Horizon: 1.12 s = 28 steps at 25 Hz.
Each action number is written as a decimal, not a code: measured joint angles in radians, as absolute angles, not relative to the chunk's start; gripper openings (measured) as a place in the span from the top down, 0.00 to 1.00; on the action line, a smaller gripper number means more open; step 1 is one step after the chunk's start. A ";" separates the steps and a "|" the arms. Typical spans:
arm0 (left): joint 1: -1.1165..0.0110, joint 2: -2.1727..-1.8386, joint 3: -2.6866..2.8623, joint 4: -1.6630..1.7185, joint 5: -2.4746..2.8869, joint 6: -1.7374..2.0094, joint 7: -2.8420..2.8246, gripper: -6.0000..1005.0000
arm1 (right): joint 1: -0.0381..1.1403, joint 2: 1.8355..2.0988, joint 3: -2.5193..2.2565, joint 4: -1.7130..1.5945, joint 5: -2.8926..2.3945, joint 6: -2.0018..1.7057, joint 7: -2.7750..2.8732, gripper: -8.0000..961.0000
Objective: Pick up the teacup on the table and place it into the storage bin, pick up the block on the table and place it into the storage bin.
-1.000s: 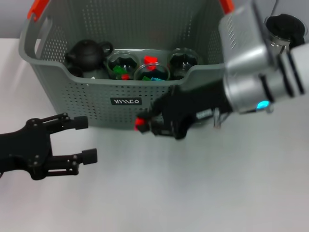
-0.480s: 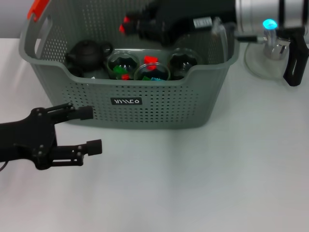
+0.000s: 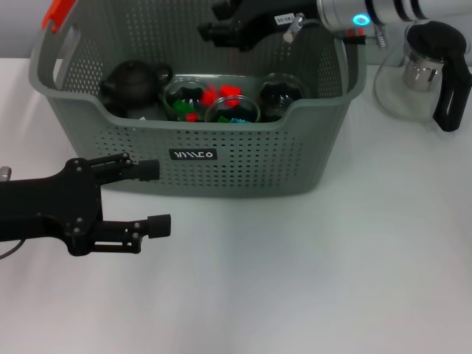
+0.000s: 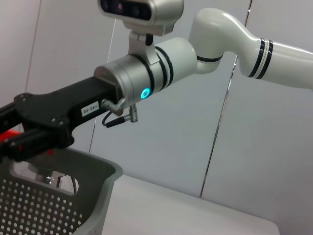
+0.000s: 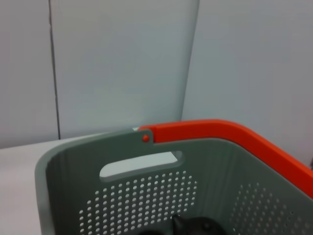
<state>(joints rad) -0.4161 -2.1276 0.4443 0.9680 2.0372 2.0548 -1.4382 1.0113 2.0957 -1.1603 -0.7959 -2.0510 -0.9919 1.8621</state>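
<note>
Since red block dropped among glass cups, right gripper empty above grey-green perforated storage bin, opening indiscernible; left gripper open over white surface.

The storage bin sits behind the left claw, the right claw above it.

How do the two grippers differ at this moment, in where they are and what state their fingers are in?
The left gripper sits high over the table in front of the bin; the right gripper hangs above the bin's back part. The left gripper's fingers are spread open and empty; the right gripper's finger state cannot be made out. The left points toward the robot's right, the right toward its left. Both are black.
</note>
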 joint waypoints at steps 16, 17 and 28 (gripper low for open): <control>-0.412 -2.126 0.432 0.961 2.012 2.054 -1.437 0.12 | 0.770 2.094 -1.156 -1.010 -1.745 -1.249 1.692 0.24; -0.410 -2.126 0.427 0.961 2.011 2.054 -1.437 0.12 | 0.743 2.093 -1.152 -1.016 -1.718 -1.281 1.661 0.22; -0.381 -2.139 0.424 0.927 2.025 2.032 -1.372 0.12 | 0.513 2.094 -1.129 -0.810 -1.652 -1.519 1.238 0.23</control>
<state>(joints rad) -0.3807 -2.1393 0.4240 0.9273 2.0248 2.0317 -1.3723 0.5126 2.0937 -1.1287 -0.8102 -1.6525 -1.5189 1.2376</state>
